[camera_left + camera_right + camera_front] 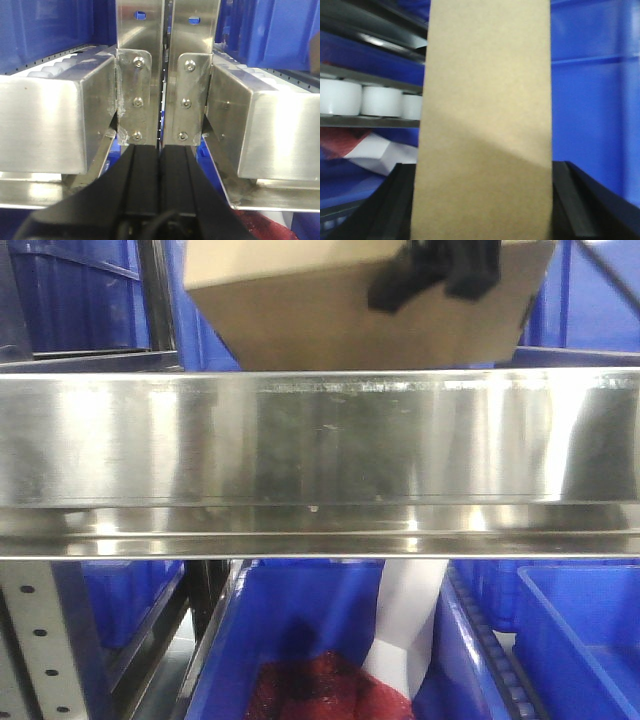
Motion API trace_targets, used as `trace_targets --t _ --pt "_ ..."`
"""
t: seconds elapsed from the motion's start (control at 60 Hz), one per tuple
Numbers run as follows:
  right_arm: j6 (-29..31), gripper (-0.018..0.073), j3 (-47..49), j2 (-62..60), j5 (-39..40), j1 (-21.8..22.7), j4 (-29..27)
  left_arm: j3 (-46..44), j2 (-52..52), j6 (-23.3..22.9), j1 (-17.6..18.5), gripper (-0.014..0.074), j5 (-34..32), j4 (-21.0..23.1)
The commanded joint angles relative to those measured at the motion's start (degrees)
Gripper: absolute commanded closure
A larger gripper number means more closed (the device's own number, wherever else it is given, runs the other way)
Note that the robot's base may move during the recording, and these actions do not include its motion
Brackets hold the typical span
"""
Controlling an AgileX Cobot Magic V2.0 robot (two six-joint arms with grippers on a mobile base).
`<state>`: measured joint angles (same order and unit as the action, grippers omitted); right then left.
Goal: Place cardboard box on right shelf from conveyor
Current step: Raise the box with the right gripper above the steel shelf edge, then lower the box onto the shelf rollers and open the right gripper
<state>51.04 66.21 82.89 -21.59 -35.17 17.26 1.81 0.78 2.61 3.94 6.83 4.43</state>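
Cardboard box (485,125) clamped between the right pincer (482,210) fingers above the right shelf (320,440); left pincer (161,175) together.

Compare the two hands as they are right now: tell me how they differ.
The right hand is clamped on the cardboard box, one black finger along each side; the left hand holds nothing, its fingers pressed together. The right hand has the box up above the right shelf rail, in front of blue bins; the left hand points at bolted steel brackets. Both have black fingers.
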Motion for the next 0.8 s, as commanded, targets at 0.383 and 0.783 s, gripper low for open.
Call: trace_targets --t 0.383,0.783 --pt "-2.12 -0.0069 2.04 -1.94 1.68 2.98 1.02 0.59 0.76 0.02 0.30 0.0713 -4.93 0.34" --pt "-15.12 -0.0069 2.04 -7.86 -3.09 2.67 -5.01 0.59 0.76 0.02 0.30 0.0713 -4.93 0.34"
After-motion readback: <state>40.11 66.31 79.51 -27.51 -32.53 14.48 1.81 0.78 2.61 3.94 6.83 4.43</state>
